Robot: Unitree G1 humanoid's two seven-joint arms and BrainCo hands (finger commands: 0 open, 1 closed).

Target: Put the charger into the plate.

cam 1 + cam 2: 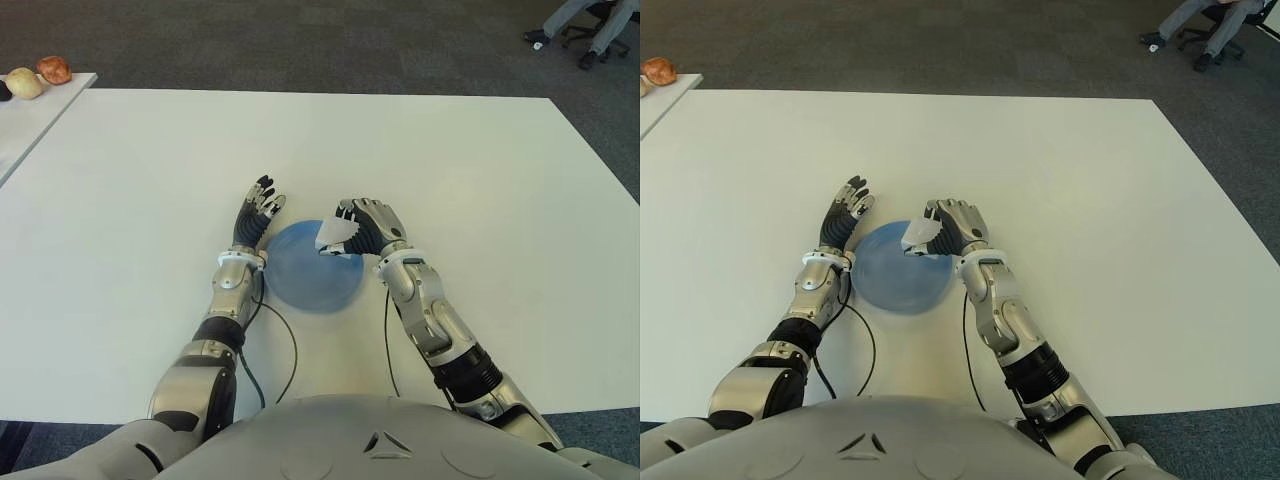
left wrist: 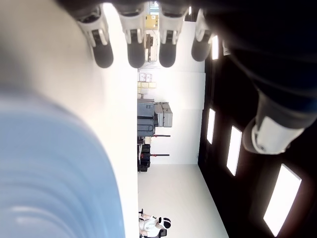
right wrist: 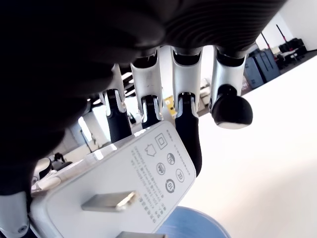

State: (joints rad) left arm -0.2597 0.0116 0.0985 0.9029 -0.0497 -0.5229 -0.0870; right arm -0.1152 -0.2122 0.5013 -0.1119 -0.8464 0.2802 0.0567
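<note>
Charger: the white charger (image 1: 334,238) was held in the right robot hand (image 1: 362,228), above the far right part of the plate; in the right wrist view its flat metal prongs and printed marks faced the camera.
Right robot hand: its fingers (image 3: 188,130) were curled round the charger's body, with the thumb on the other side, so the grip was closed on it.
Plate: the blue plate (image 1: 300,275) lay on the white counter (image 1: 470,180), between the two robot hands and close in front of the robot.
Left robot hand: the left robot hand (image 1: 256,217) showed just beside the plate's left rim, fingers stretched out straight and holding nothing.
Side table: at the far left stood another white table (image 1: 30,115) with a few rounded items (image 1: 40,76) on it.
Person: legs of a seated person (image 1: 580,22) showed at the far right on the carpet.
</note>
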